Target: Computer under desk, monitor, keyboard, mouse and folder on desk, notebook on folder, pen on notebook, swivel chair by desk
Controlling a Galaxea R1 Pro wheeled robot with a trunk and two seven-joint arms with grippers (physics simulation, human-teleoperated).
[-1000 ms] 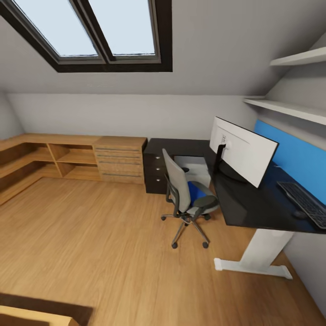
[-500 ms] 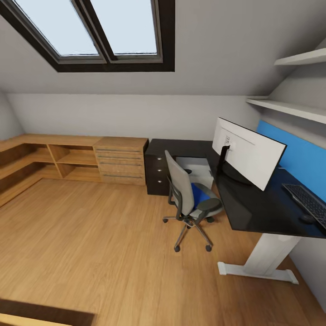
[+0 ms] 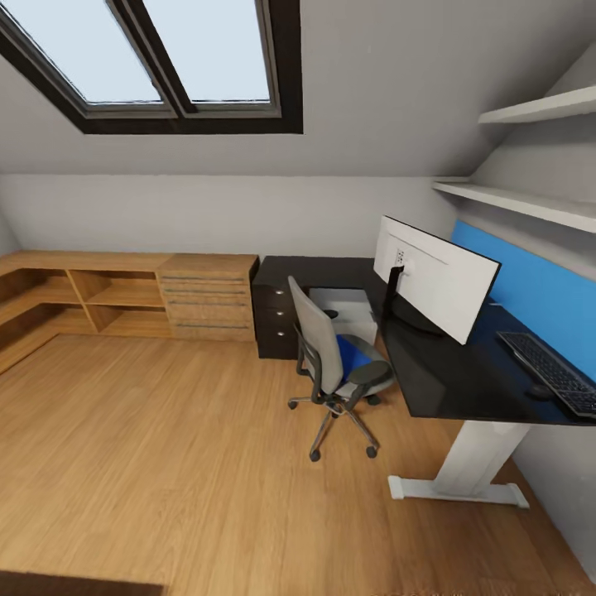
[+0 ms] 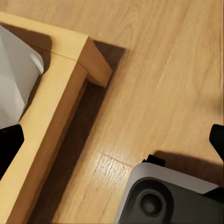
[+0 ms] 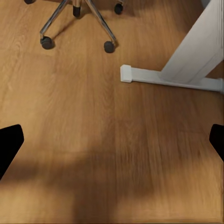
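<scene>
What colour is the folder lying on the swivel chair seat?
Bright blue; the folder on the swivel chair shows best in the head view.

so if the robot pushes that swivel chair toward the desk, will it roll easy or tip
The swivel chair stands on a chrome five-star base with casters on smooth wooden floor, so it will probably roll easily. A push high on its tall back may spin or tilt it. The blue folder on the seat could slide.

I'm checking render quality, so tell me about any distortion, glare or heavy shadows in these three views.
Head view: wide-angle bending at the edges, a soft sheen on the desk top, daylight from the skylight. Left wrist view: a dark shadow beside the wooden frame on the floor. Right wrist view: a broad soft shadow across the floor, with blurry, smeared grain near the bottom edge.
</scene>
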